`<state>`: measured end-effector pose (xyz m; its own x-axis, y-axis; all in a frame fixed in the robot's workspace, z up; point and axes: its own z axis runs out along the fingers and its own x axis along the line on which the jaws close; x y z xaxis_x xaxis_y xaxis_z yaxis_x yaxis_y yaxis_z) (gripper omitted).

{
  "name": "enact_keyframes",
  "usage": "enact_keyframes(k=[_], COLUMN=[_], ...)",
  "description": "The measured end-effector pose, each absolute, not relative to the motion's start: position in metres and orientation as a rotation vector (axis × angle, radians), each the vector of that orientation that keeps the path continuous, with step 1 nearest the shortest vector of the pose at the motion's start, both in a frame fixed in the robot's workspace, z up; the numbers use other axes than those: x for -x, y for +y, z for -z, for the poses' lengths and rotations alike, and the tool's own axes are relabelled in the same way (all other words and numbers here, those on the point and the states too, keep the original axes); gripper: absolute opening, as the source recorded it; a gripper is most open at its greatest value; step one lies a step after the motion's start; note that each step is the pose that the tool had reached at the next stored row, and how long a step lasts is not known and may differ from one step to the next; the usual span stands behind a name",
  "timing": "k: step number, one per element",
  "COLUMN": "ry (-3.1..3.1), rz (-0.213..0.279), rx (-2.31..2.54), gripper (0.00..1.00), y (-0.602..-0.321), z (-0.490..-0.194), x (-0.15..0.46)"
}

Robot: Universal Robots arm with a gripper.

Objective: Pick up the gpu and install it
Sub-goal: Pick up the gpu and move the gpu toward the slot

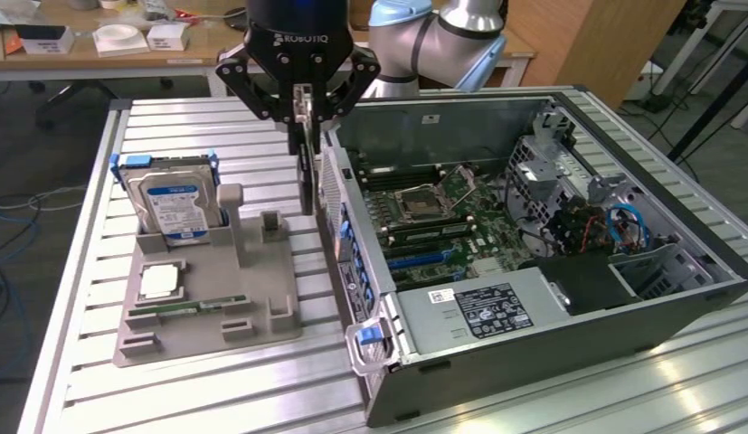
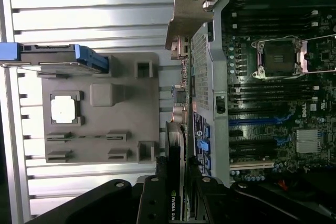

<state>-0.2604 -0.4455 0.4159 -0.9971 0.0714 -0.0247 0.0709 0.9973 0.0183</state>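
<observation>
Reads as ribbed bare aluminium on the tabletop (image 1: 204, 389), satin, streaked with glare. Matt grey plastic for the parts holder (image 1: 271, 298). Silver metal and a glossy paper label on the hard drive (image 1: 175, 203), framed in blue plastic. Dull black, smooth edge on the gpu (image 2: 176, 192). Matt dark paint outside the computer case (image 1: 567, 362), raw grey sheet metal within. Looks like varnished wood on the far desk (image 1: 108, 61).
</observation>
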Motion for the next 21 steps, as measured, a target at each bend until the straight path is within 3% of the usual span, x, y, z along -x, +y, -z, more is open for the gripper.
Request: enact_keyframes(k=[21], ry=[3.114], rz=[-0.027], rx=[-0.108], gripper=[0.26], y=[-0.446], z=[-0.416], x=[0.248])
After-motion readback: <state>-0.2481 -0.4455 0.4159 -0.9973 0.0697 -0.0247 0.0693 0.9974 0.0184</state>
